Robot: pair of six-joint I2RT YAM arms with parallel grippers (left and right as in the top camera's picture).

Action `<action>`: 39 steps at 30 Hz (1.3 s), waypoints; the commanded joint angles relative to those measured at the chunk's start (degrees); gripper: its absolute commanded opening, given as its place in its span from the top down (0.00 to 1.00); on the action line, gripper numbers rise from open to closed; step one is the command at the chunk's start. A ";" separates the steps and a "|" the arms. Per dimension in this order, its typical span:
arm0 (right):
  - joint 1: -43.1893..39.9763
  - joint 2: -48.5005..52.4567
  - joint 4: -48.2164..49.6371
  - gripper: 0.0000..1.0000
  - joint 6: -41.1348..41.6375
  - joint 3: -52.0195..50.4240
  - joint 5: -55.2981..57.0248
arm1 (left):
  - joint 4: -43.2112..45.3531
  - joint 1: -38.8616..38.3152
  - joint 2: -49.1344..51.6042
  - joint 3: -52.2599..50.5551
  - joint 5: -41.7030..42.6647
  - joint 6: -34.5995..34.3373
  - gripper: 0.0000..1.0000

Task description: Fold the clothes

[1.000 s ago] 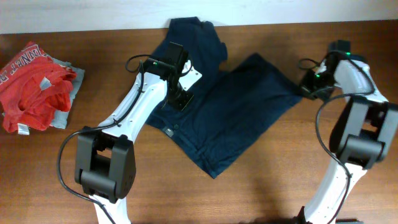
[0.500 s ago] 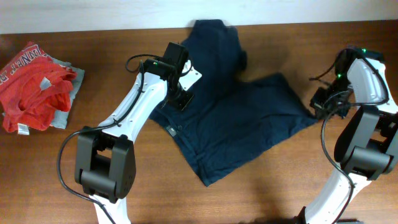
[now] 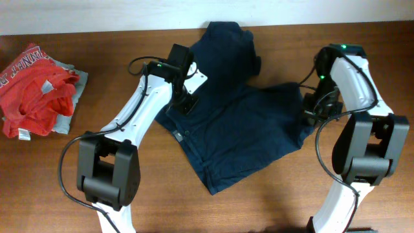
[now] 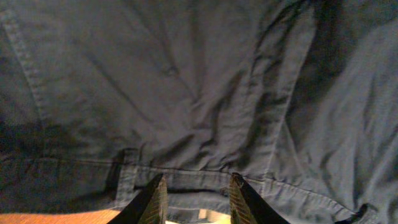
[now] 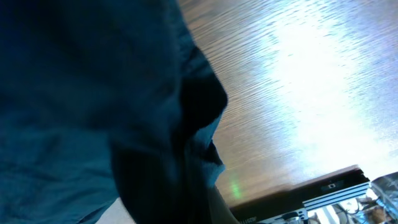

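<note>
**Desk:** Where are the clothes?

**Photographer:** The clothes [image 3: 239, 129] lie spread mid-table [image 3: 116, 52]. The right gripper [image 3: 312, 109] is clenched on their right-hand edge. The left gripper [image 4: 196, 182], fingers apart, hovers above the waistband.

**Desk:** What makes a good fold?

**Photographer:** Probably pin the waistband and carry the edge across low, seams matched.

**Desk:** Count?

**Photographer:** One navy garment, one red garment [image 3: 35, 87], one grey garment [image 3: 76, 90] beneath it, two arms.

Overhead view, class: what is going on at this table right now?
Two robot arms are folding a navy garment spread on the table. The left gripper hovers above its left side, jaws slightly apart. The right gripper, shut, pinches the garment's right edge. A red garment lies aside, untouched.
</note>
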 commanded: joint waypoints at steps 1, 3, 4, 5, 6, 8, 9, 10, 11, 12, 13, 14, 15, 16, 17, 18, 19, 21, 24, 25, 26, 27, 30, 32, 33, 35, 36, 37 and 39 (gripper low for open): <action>0.44 -2.82 0.20 0.96 2.29 0.37 2.71 | -0.55 1.03 -0.50 0.04 -0.66 0.48 0.67; -0.79 -3.10 0.63 0.96 2.29 0.37 3.96 | -0.50 1.01 -0.50 0.04 -0.66 0.48 0.67; -1.62 -3.10 0.76 0.96 2.27 0.37 4.63 | -0.50 1.01 -0.50 0.04 -0.66 0.48 0.67; -2.40 -3.10 0.83 0.96 2.27 0.37 5.40 | -0.50 1.01 -0.50 0.04 -0.66 0.48 0.67; -3.45 -3.10 1.09 0.96 2.25 0.37 6.54 | -0.50 1.01 -0.50 0.04 -0.66 0.48 0.67; -5.35 -3.10 2.45 0.96 1.73 0.35 8.79 | -0.50 1.01 -0.50 0.04 -0.63 0.48 0.67; -6.58 -3.10 4.07 0.96 -0.09 0.37 9.68 | -0.46 1.01 -0.50 0.04 -0.63 0.48 0.67; -7.54 -3.10 5.55 0.96 -2.27 0.37 9.73 | -0.44 1.01 -0.50 0.04 -0.63 0.48 0.67; -8.50 -3.10 6.99 0.96 -3.76 0.37 9.66 | -0.44 1.01 -0.50 0.04 -0.63 0.48 0.67; -9.46 -3.10 8.46 0.94 -4.76 0.37 9.66 | -0.46 1.01 -0.50 0.04 -0.63 0.48 0.67; -10.23 -3.10 9.40 0.88 -5.46 0.37 9.66 | -0.46 1.01 -0.50 0.04 -0.63 0.48 0.67; -10.84 -3.10 9.99 0.47 -6.05 0.37 9.68 | -0.44 1.01 -0.50 0.04 -0.63 0.48 0.67; -11.52 -3.10 10.34 0.01 -6.19 0.37 9.70 | -0.44 1.01 -0.46 0.04 -0.63 0.48 0.66; -12.02 -3.10 10.51 0.01 -6.32 0.37 9.70 | -0.42 1.01 -0.46 0.04 -0.63 0.48 0.66; -12.44 -3.10 10.64 0.01 -7.02 0.39 9.64 | -0.37 1.01 -0.44 0.04 -0.61 0.48 0.66; -12.83 -3.10 10.71 0.01 -7.89 0.48 9.25 | -0.35 1.01 -0.44 0.04 -0.59 0.46 0.66; -12.98 -3.10 10.71 0.01 -7.91 0.63 8.74 | -0.24 1.03 -0.44 0.04 -0.50 0.24 0.66; -13.00 -3.10 11.19 0.01 -9.07 1.01 6.45 | 0.98 1.46 -0.26 -0.24 -0.42 -3.10 0.70; -12.44 -3.10 12.04 0.01 -10.91 2.12 1.55 | 2.60 2.82 1.01 -1.33 -0.35 -12.17 0.72; -12.20 -3.10 12.28 0.01 -10.91 2.40 0.68 | 2.60 3.15 1.42 -1.68 -0.33 -13.46 0.74; -11.82 -3.10 12.66 0.01 -10.91 2.69 -0.13 | 2.60 3.50 1.79 -2.32 -0.22 -15.04 0.77; -11.63 -3.10 12.87 0.01 -10.91 2.89 -0.85 | 2.60 3.78 1.97 -2.89 -0.24 -16.76 0.81; -10.95 -3.10 13.66 0.01 -10.91 3.06 -2.49 | 2.80 4.57 2.16 -4.59 -0.24 -20.61 0.89; -10.56 -3.10 13.90 0.01 -10.91 3.06 -2.64 | 3.54 4.87 2.36 -5.40 -0.24 -20.90 0.91; -10.38 -3.10 13.94 0.02 -10.91 3.06 -2.64 | 4.26 4.94 2.47 -5.88 -0.42 -20.90 0.93; -9.90 -3.10 14.19 0.01 -10.93 3.06 -2.62 | 6.62 4.94 2.47 -7.23 -0.44 -20.94 0.97; -9.73 -3.10 14.27 0.01 -10.93 3.06 -2.62 | 7.98 4.94 2.47 -7.93 -0.48 -21.38 0.99; -9.46 -3.10 14.38 0.01 -10.91 3.06 -2.62 | 9.62 4.94 2.56 -8.68 -0.48 -21.86 0.99; -9.18 -3.10 14.51 0.01 -10.88 3.06 -2.64 | 12.61 4.96 3.02 -9.97 -0.55 -22.18 0.99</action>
